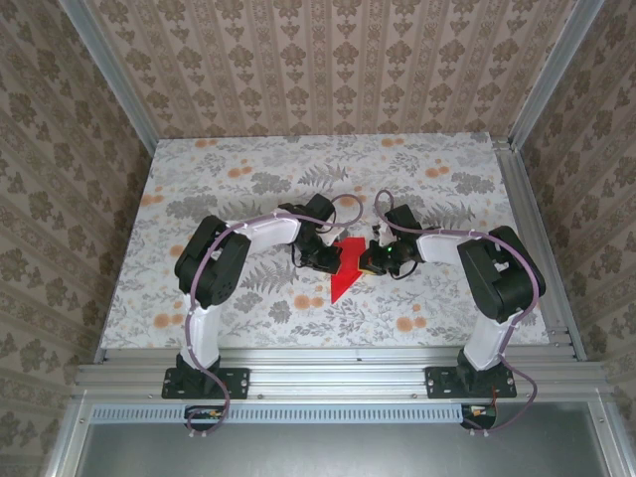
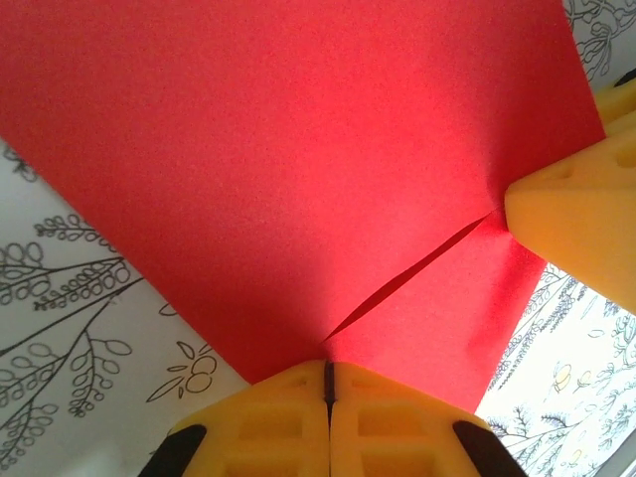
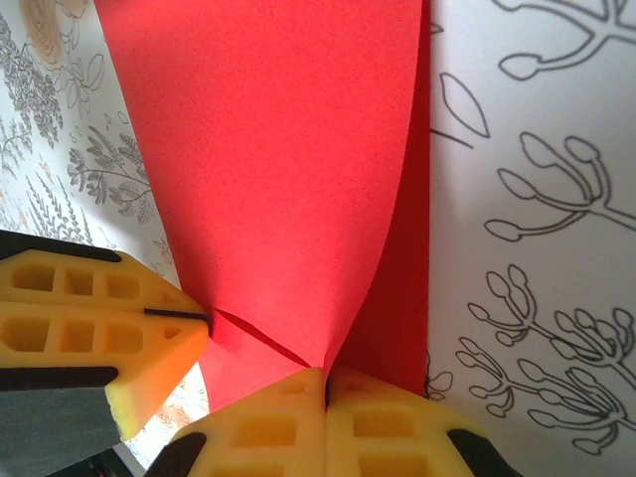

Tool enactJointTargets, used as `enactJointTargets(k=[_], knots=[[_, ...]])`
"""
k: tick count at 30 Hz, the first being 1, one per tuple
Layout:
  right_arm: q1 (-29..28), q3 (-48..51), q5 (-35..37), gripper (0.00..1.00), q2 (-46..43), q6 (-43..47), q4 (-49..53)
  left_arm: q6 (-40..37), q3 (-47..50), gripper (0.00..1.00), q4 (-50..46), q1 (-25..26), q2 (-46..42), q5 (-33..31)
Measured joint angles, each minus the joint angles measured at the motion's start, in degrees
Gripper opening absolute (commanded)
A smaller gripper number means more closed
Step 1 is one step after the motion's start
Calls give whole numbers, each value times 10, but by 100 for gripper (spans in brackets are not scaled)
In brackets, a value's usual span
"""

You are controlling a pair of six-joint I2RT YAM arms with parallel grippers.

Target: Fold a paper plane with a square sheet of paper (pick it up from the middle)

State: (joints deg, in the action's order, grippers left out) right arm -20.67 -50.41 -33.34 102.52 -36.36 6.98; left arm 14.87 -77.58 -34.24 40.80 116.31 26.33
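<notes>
Square sheet of paper (image 1: 348, 266): bright red, no longer a flat square. From top cam it reads as an arrow-ish shape, wide part up by the grippers, narrowing to a point aimed at the near edge of the table (image 1: 248, 179), slightly L of centre. L wrist cam: matte red face, one straight crease/overlap line running diagonally across it from that cam's own fingertips to the other gripper's tip. R wrist cam: the sheet curves up in a soft bow, one side folded under and in shadow. No yellowish reverse on show.

Left gripper (image 2: 327, 370): jaws fully together, yellow pads pinching the sheet's edge. Right gripper (image 3: 326, 376): jaws also fully together, clamped on the sheet. The two tips sit just beside each other at the same stretch of paper.

Position: approx mid-table L-R, a bit nearer the near edge than the far one, between the two wrists. Can't tell if the point touches the surface.

Room: floral surface runs well out to far, L and R edges, all well apart from the sheet. Patterned walls (image 1: 328, 60) stand on three sides; alu rail (image 1: 338, 378) along the near edge with both bases.
</notes>
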Motion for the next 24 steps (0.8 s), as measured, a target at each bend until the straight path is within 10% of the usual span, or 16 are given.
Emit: enactJointTargets(k=[24], knots=[[-21, -30, -34, 4, 0, -33, -12, -11, 6, 1, 8, -7, 1, 5]])
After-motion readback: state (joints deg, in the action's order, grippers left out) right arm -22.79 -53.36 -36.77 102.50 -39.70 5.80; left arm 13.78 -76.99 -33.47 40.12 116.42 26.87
